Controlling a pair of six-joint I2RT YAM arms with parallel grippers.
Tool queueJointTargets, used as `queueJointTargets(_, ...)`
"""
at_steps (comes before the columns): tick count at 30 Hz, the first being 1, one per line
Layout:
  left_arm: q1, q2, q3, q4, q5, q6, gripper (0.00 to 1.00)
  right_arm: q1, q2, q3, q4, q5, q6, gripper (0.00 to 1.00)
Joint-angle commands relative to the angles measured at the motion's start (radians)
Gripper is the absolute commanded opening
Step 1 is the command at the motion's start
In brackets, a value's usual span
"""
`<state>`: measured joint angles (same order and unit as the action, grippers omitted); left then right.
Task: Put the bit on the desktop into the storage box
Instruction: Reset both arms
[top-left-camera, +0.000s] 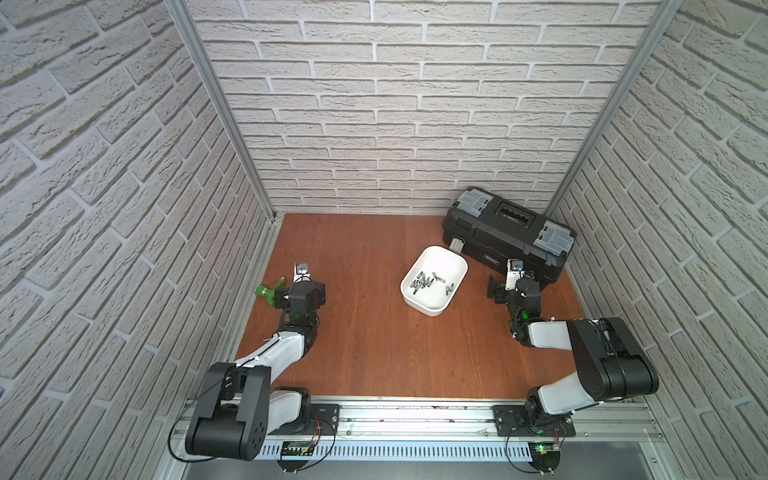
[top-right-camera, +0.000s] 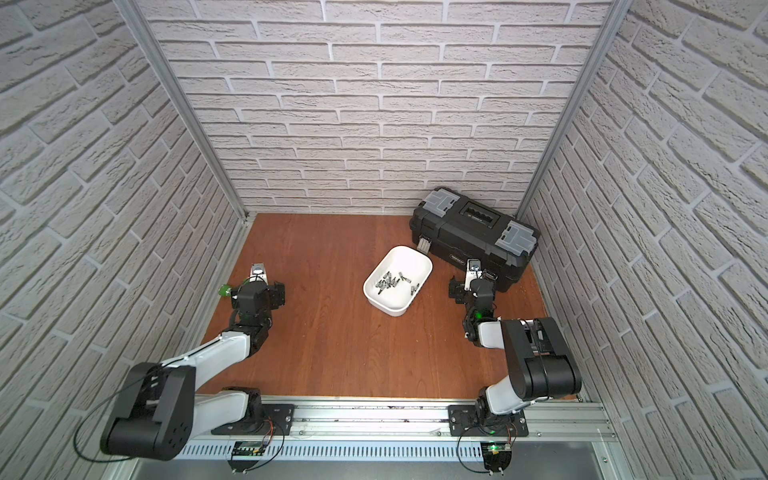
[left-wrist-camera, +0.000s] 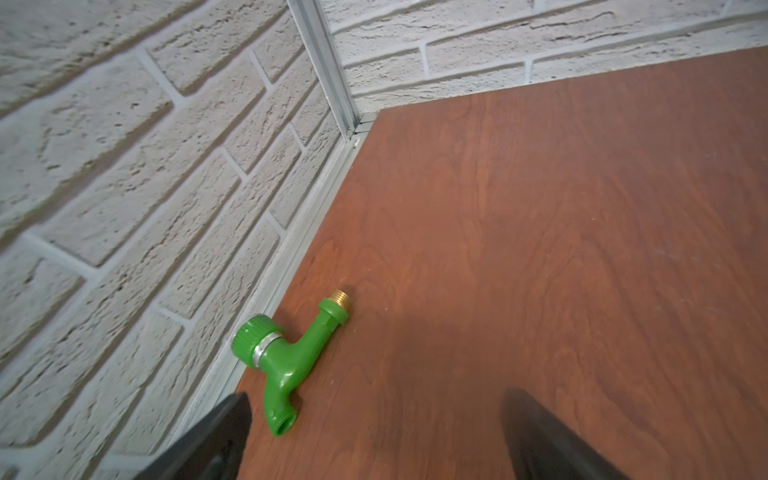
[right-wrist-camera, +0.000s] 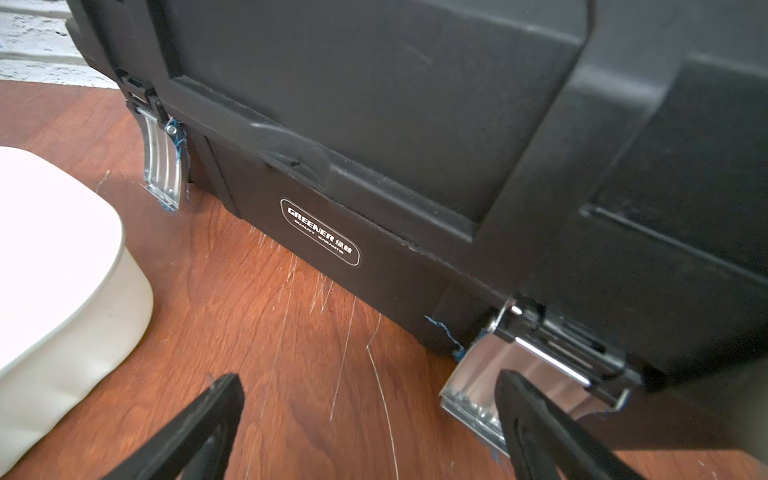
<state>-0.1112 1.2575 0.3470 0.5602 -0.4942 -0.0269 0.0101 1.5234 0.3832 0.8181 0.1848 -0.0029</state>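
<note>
The white storage box (top-left-camera: 444, 258) (top-right-camera: 409, 254) stands right of centre on the reddish-brown desktop (top-left-camera: 365, 340), and several small dark bits (top-left-camera: 428, 283) lie inside it. No bit shows on the bare desktop in any view. My left gripper (top-left-camera: 298, 294) (left-wrist-camera: 376, 397) hangs open over the left side of the board with nothing between its fingers. To the right of the storage box (right-wrist-camera: 62, 270), my right gripper (top-left-camera: 515, 291) (right-wrist-camera: 369, 378) is open and empty just above the board, in front of the toolbox.
A big black toolbox (top-left-camera: 507, 237) (right-wrist-camera: 415, 124) stands at the back right, one of its metal latches (right-wrist-camera: 473, 382) close to my right fingertip. A green plastic tap (top-left-camera: 270, 293) (left-wrist-camera: 286, 353) lies by the left wall rail, near my left gripper. Brick walls close in three sides.
</note>
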Motion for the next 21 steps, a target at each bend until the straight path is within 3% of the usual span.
queueJointTargets(1, 0.007, 0.080, -0.023, 0.256, 0.051, 0.059, 0.98, -0.001, -0.006, 0.011, 0.020, -0.010, 0.013, 0.99)
queueJointTargets(7, 0.019, 0.237, -0.037, 0.451, 0.104, 0.108, 0.99, -0.001, -0.005, 0.012, 0.019, -0.010, 0.014, 0.99)
queueJointTargets(11, 0.048, 0.234, -0.056, 0.470, 0.170, 0.084, 0.99, -0.001, -0.005, 0.013, 0.018, -0.010, 0.014, 0.99)
queueJointTargets(15, 0.127, 0.306, -0.025, 0.475, 0.227, 0.007, 0.98, -0.001, -0.005, 0.012, 0.018, -0.010, 0.014, 0.99)
queueJointTargets(16, 0.133, 0.294, 0.030, 0.333, 0.245, -0.006, 0.99, 0.000, -0.005, 0.013, 0.018, -0.010, 0.014, 0.99)
queueJointTargets(17, 0.158, 0.286, 0.035, 0.319, 0.297, -0.020, 0.98, -0.001, -0.005, 0.012, 0.019, -0.010, 0.014, 0.99)
queueJointTargets(18, 0.179, 0.299, 0.012, 0.376, 0.331, -0.029, 0.98, -0.001, -0.005, 0.011, 0.019, -0.010, 0.014, 0.99)
queueJointTargets(21, 0.175, 0.284, 0.024, 0.326, 0.322, -0.033, 0.99, -0.001, -0.005, 0.012, 0.019, -0.010, 0.014, 0.99)
